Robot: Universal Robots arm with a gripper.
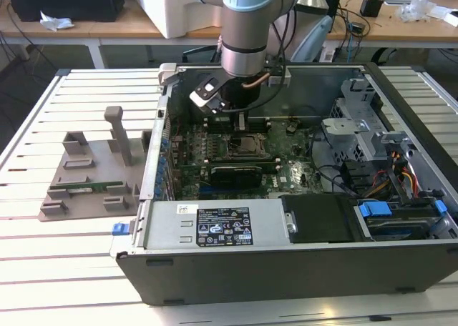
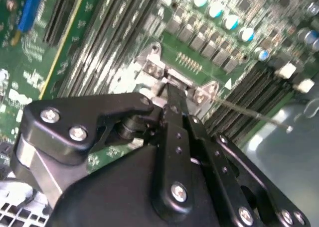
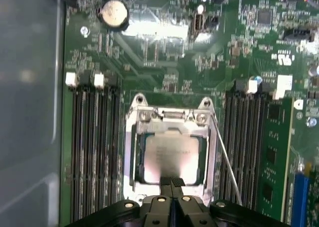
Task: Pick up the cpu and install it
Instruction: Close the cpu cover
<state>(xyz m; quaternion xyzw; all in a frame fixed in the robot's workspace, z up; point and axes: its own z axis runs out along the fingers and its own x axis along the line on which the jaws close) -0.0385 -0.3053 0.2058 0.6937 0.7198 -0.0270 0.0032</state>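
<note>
Black fingers point(image 3: 171, 183) pressed together above the square silvery cpu point(image 3: 171, 155).

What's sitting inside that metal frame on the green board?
In the first wrist view, the cpu, a silvery square chip, lies inside the socket frame. The gripper covers its near edge, so that edge stays hidden.

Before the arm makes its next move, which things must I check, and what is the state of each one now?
1. The cpu lies inside the socket frame: ok.
2. The cpu sits flat and fully seated: cannot tell.
3. The gripper is over the cpu's near edge, with fingers shut and nothing between them: ok.
4. The fingers are clear of the cpu's top: cannot tell.
5. The thin lever rod beside the socket frame is latched down: no, it is raised.
</note>
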